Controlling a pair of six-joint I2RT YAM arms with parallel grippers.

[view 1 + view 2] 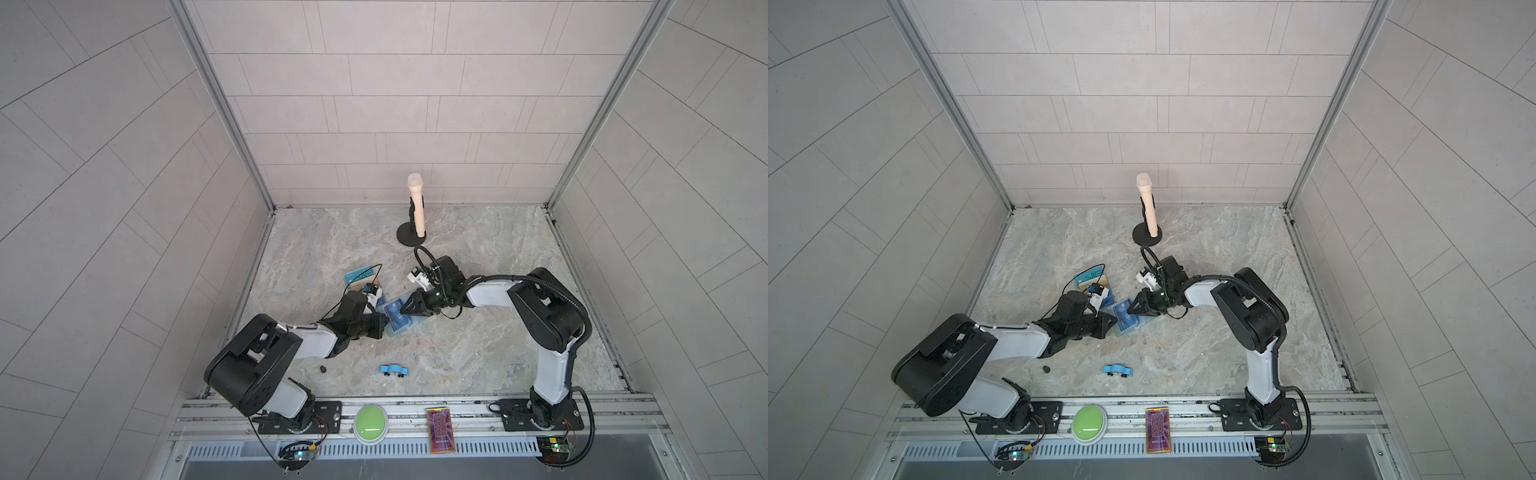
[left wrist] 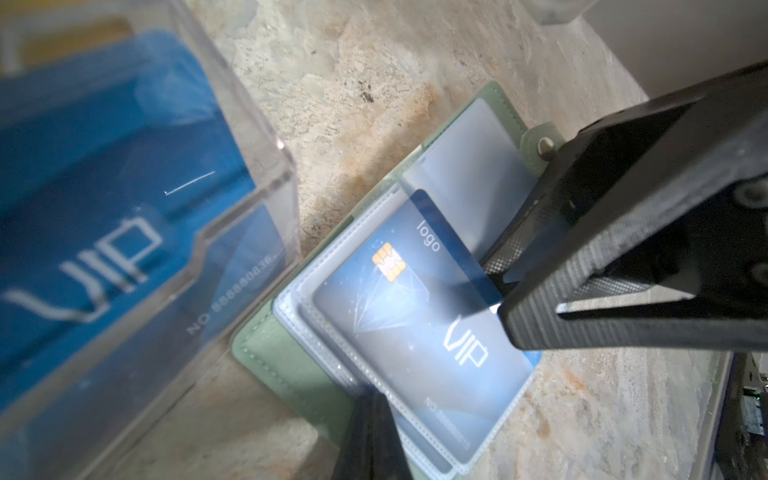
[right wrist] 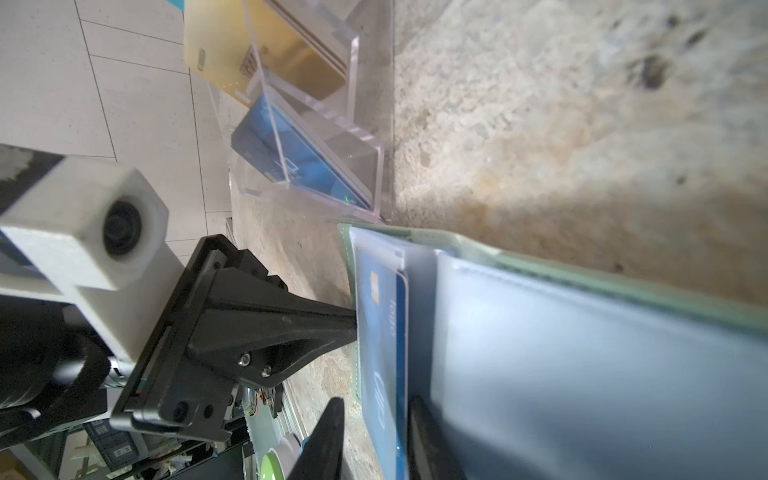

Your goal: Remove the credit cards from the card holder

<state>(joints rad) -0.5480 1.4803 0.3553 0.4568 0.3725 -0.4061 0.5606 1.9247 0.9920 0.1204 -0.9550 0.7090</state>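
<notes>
Pale grey tiled walls (image 1: 395, 104) fill the upper frame; a marbled beige-grey floor (image 1: 478, 249) lies below, aluminium rails (image 1: 469, 409) along its lower edge.

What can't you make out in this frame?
- Further cards behind the blue card: left wrist view, frosted sleeves of the card holder cover them.
- Left gripper pinching or just pressing: its tips are a dark blur there.
- Right gripper contact with the card: right wrist view, blurred.
- Card's number: too small in both top views.
</notes>
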